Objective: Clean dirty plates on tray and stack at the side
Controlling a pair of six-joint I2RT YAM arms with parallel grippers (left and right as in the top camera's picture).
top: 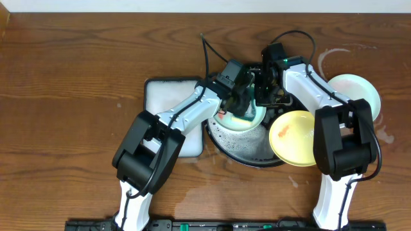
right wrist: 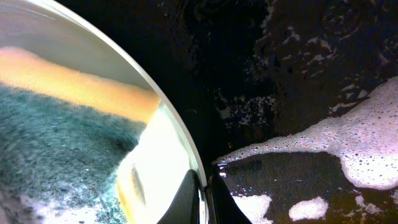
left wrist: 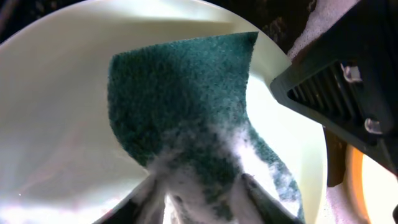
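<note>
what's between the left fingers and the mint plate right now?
A soapy green sponge, pinched in the left fingers and spread over the plate. The left wrist view shows it.

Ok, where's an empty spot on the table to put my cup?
The widest bare wood is left of the white tray. The far edge above it is free too. It's crowded around the black basin, the yellow plate and the mint plate on the right.

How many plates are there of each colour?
Mint-green plates: 2
Yellow plates: 1
Total: 3 plates
</note>
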